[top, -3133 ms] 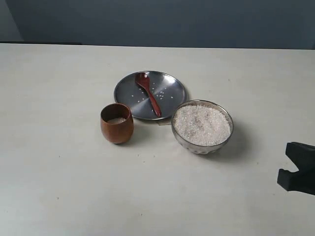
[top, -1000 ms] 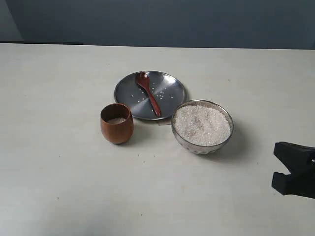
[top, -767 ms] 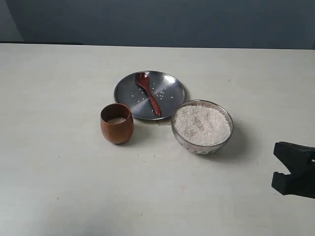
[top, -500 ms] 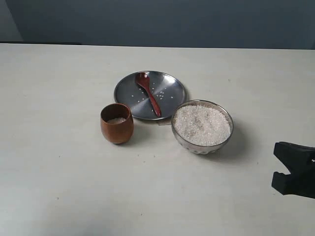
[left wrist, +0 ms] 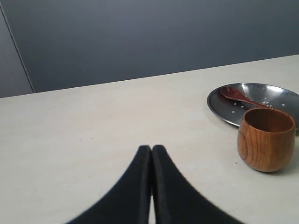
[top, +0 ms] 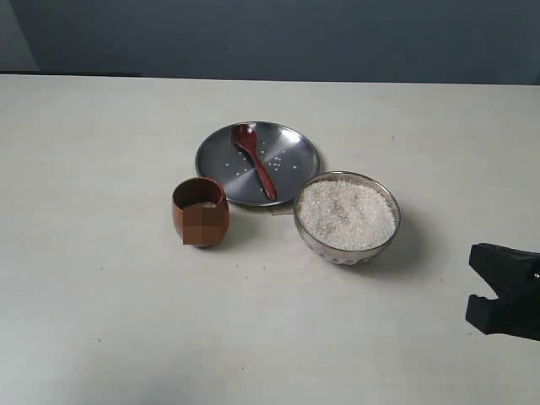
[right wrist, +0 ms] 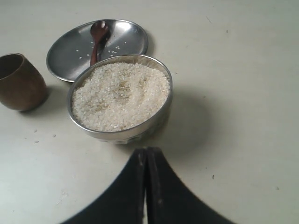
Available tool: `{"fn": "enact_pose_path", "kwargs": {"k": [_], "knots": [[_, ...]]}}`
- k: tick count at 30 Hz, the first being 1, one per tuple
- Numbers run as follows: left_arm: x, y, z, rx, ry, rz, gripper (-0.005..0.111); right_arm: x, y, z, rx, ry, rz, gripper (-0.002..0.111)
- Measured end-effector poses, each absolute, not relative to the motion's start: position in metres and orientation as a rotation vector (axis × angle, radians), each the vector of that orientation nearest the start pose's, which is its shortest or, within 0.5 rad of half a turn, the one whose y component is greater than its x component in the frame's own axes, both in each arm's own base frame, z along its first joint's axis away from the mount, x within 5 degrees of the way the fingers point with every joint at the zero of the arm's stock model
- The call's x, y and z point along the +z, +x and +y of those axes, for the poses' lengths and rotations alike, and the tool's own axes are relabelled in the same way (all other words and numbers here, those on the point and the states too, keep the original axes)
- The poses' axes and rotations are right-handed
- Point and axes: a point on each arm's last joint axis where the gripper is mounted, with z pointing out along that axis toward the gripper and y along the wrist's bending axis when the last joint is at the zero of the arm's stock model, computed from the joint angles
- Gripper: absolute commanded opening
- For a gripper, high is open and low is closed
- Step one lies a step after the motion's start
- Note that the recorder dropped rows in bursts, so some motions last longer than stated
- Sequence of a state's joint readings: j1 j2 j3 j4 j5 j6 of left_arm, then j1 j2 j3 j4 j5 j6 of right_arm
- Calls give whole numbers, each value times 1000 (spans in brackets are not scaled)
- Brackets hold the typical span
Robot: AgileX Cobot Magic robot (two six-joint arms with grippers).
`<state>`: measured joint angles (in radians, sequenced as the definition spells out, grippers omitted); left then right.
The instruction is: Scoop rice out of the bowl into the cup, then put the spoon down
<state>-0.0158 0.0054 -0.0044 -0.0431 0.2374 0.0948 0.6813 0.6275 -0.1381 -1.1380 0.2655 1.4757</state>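
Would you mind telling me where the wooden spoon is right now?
In the exterior view the spoon lies on the steel plate, behind the cup and the bowl.

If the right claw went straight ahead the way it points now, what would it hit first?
Probably the steel bowl: the shut right claw points at its near wall, with nothing between. Its height is unclear.

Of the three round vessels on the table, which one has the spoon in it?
The flat steel plate at the back: the spoon lies across it. The steel bowl holds only rice, and the wooden cup has no spoon.
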Motion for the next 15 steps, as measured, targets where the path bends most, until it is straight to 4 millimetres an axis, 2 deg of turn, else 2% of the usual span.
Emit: {"fn": "enact_pose_path", "kwargs": {"k": [15], "knots": [[192,56,-1,40,75,1726,0,199,99,53,383,-195,2084,0]]}}
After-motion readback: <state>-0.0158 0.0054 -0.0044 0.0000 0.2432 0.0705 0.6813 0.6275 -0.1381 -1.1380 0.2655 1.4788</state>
